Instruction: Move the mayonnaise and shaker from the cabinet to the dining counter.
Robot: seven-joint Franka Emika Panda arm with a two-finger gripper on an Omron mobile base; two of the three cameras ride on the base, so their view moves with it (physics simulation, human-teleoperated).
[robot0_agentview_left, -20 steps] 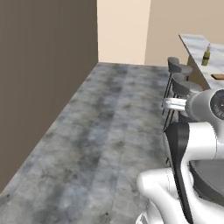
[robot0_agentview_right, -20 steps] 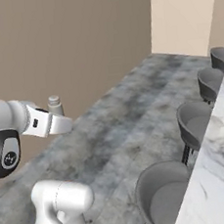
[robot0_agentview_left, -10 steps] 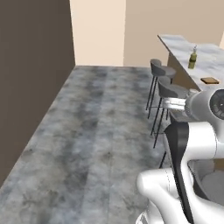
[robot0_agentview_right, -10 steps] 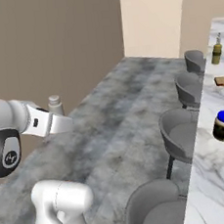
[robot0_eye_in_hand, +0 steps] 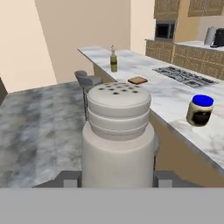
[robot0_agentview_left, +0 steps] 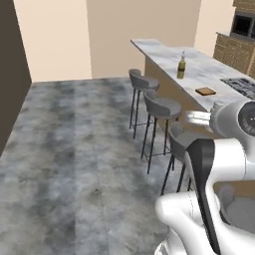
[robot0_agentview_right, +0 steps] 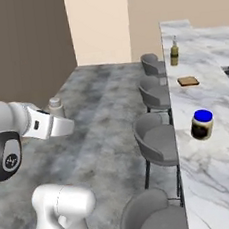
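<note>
At left of the right base view, the arm reaches level, its gripper (robot0_agentview_right: 57,124) pinching the upright shaker (robot0_agentview_right: 56,107) over the floor; the mayonnaise (robot0_agentview_right: 202,124) stands at right on the dining counter (robot0_agentview_right: 220,99).

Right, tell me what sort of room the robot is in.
A home kitchen, most likely, with a dining island. A long marble-topped counter has round grey stools along its front, a gas cooktop is built into it, and a wall oven sits among wooden cabinets behind.
</note>
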